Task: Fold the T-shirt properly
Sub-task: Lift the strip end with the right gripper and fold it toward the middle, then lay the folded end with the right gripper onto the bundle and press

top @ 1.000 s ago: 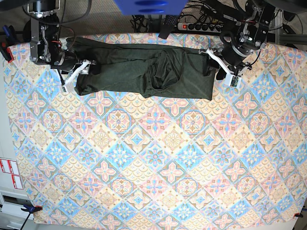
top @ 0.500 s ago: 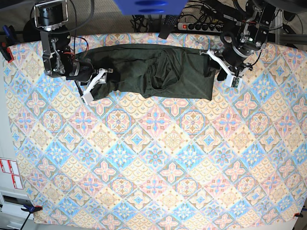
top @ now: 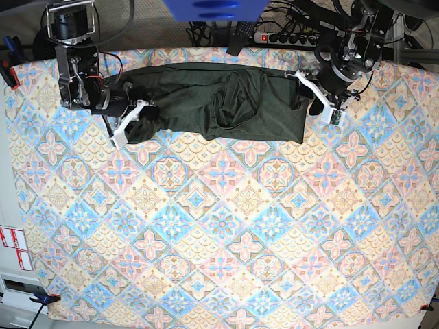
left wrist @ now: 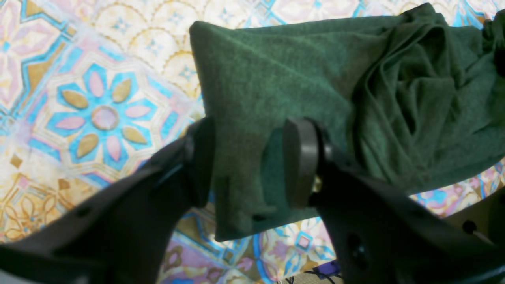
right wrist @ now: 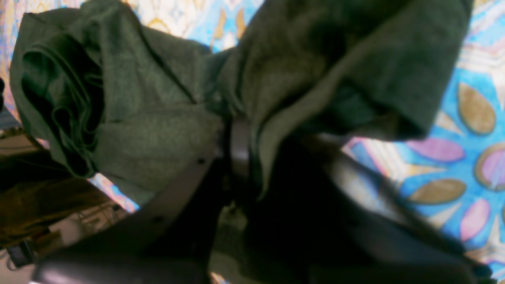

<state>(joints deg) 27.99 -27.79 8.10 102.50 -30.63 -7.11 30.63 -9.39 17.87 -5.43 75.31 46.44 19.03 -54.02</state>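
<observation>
The dark olive-green knit T-shirt (top: 219,103) lies lengthwise between the grippers: right gripper (right wrist: 240,157) pinches one end, left gripper (left wrist: 248,161) straddles the other, jaws parted.

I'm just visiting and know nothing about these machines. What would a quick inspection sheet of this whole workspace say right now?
Surface: table under a patterned pastel tile-print cloth, flat.
Job's things: dark olive-green long-sleeved knit T-shirt, bunched along the far edge, not neatly folded.
Clutter: nothing seen.
Grippers: left tool open, astride the shirt's corner; right tool shut on the fabric.
Cables: black power strip and loose wires behind the table.
Surroundings: blue object at the top; red-and-white labels at the left.
</observation>
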